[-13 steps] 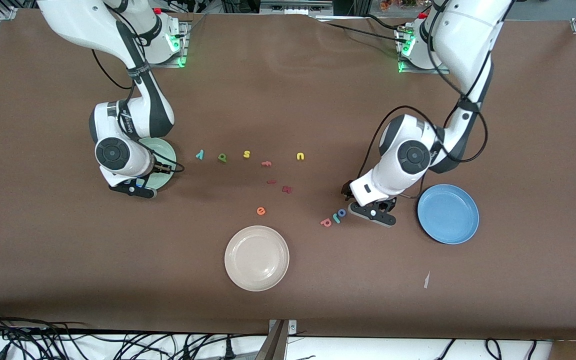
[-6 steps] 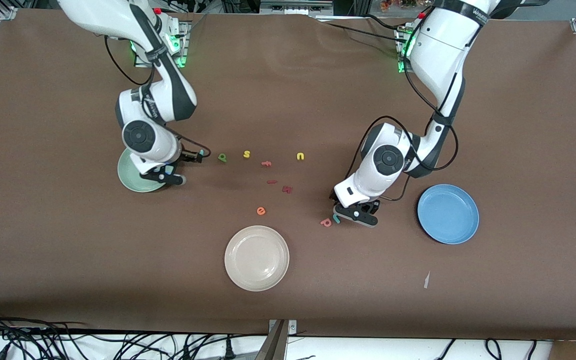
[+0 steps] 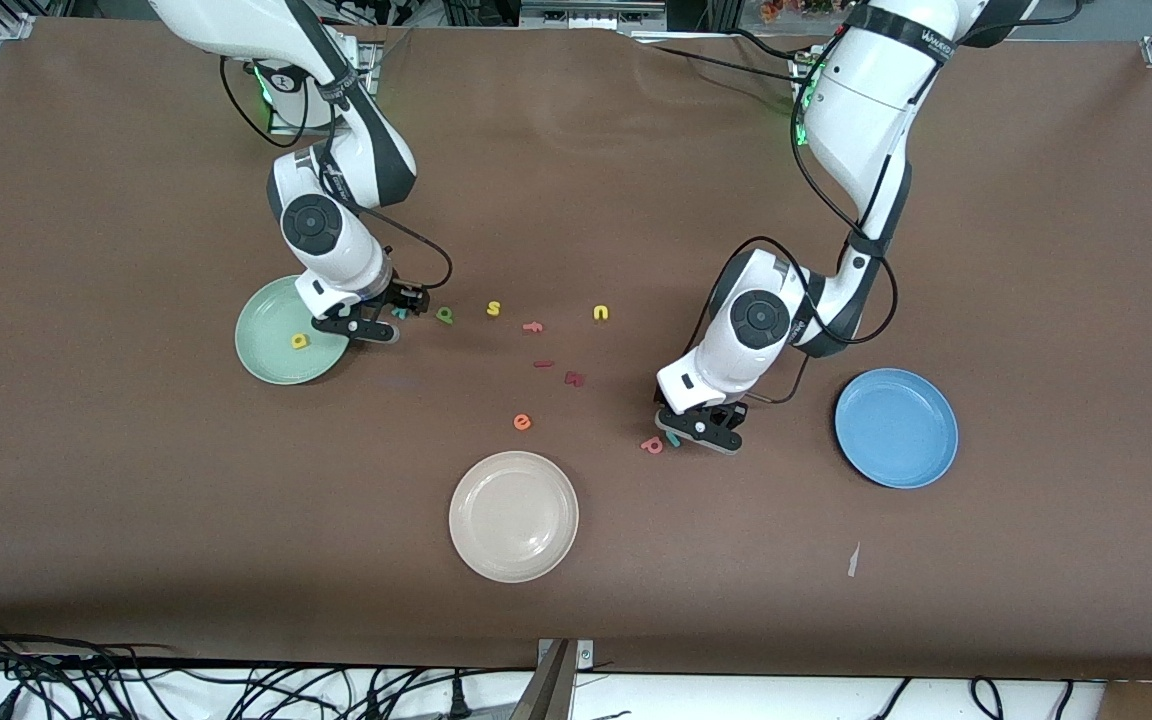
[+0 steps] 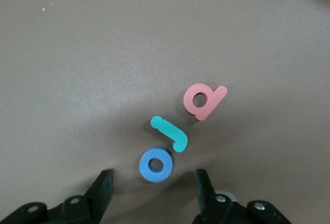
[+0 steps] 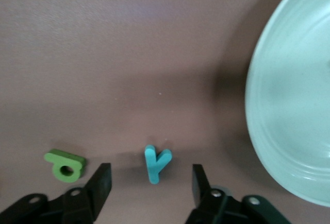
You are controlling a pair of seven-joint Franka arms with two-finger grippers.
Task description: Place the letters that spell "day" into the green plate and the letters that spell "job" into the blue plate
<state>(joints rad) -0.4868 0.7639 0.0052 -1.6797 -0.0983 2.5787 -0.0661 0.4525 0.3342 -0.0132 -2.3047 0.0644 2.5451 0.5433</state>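
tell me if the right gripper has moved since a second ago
Yes. The right gripper was over the green plate; it has left the plate, moving toward the left arm's end of the table, and now straddles the teal y, jaws open.

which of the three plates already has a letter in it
The green plate, at the right arm's end of the table: a yellow letter lies in it. The white plate and blue plate hold nothing.
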